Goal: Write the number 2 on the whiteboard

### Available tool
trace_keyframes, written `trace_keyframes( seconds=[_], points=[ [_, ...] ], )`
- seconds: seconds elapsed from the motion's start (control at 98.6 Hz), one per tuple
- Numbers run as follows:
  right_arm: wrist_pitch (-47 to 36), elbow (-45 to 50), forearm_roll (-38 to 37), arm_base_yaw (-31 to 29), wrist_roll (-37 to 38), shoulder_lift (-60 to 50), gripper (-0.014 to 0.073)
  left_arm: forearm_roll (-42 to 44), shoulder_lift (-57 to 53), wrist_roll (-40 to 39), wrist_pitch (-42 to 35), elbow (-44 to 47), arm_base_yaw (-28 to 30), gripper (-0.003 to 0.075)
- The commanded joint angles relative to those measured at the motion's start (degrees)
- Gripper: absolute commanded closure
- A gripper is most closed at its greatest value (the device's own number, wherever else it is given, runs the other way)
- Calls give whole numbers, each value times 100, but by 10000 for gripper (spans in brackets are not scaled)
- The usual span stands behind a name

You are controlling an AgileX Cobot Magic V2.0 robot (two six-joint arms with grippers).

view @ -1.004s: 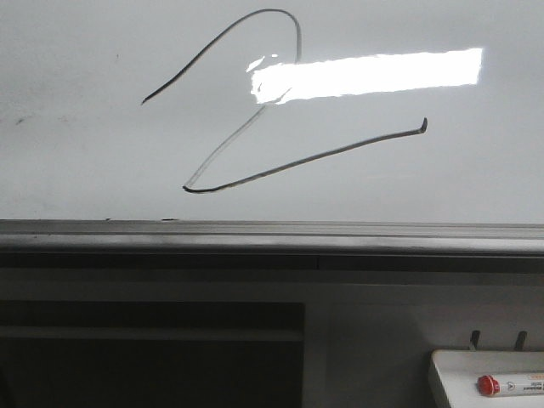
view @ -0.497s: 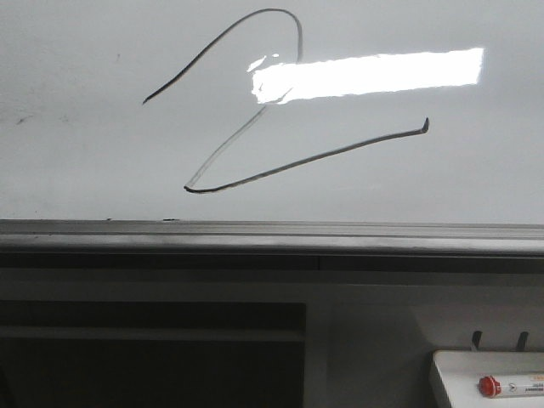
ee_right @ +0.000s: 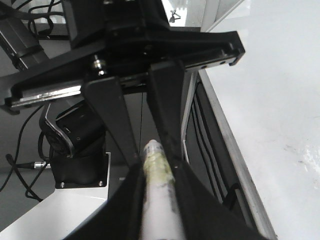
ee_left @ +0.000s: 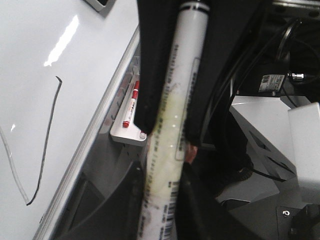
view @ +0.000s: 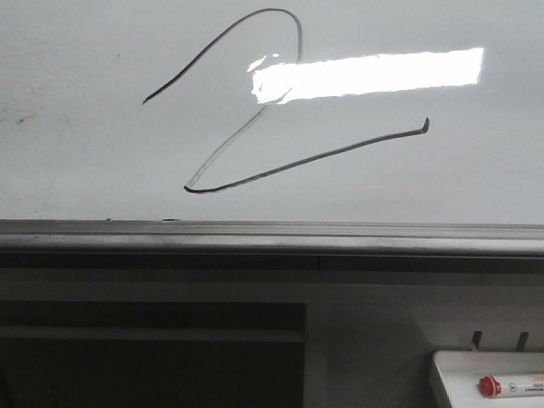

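From the front, the whiteboard [view: 76,161] fills the upper half of the scene, glossy white with a faint dark smudge at its far left. The number 2 [view: 280,166] sits a little left of centre on it: a curved top stroke, a pale thin diagonal, then a darker base stroke rising to the right. A bright rectangular light reflection [view: 374,72] lies across the board right of the curve. Below runs a grey metal rail [view: 255,238], and under that dark panelling. At the lower right corner a small white tray [view: 459,374] holds a red-capped marker [view: 510,387].

In the left wrist view, the left tool [ee_left: 167,132] is pinching a white marker [ee_left: 172,100] between its dark fingers [ee_left: 150,75], away from the board; cables and grey housings crowd the space beside it.

In the right wrist view, the right tool [ee_right: 155,150] is likewise pressed onto a white marker barrel [ee_right: 156,200], the board's edge alongside.
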Motion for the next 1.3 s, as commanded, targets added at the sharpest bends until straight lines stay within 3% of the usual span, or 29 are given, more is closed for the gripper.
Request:
trace_keyframes(
  seconds=[0.0, 0.101, 0.152, 0.254, 0.355, 0.426, 0.497, 0.598, 0.751, 0.984, 1.288],
  points=[
    [-282, -203, 201, 10, -3, -73, 472, -183, 7, -264, -740, -191, 6, 741],
    [-524, -203, 201, -34, -3, -86, 208, -183, 7, -264, -763, -191, 6, 741],
    [-720, -203, 201, -96, -3, -132, 117, -183, 7, -355, -836, -191, 6, 741],
    [-1205, -203, 201, -304, -3, -386, 65, -107, -15, -894, -1307, -106, 39, 741],
    [-1537, -203, 201, -646, -3, -852, 116, 157, -28, -1464, -1901, 59, 152, 741],
    [-1574, -193, 211, -900, 7, -1199, 206, 396, -40, -1942, -2462, 263, 312, 741],
    [-1518, -142, 340, -1104, 19, -1582, 365, 558, -40, -2356, -3175, 565, 554, 741],
    [-1330, 71, 376, -1211, 19, -2094, 673, 535, -40, -2742, -4344, 1097, 996, 741],
    [-1341, 657, 402, -1211, 346, -2657, 662, 89, 359, -2754, -5649, 1717, 1462, 741],
    [-1365, 1380, 599, -1211, 538, -2820, 662, 42, 1653, -2754, -6124, 1770, 1488, 741],
    [-1447, 1549, 816, -1211, 536, -2809, 662, 42, 2637, -2754, -7129, 1770, 1449, 741]
  ],
)
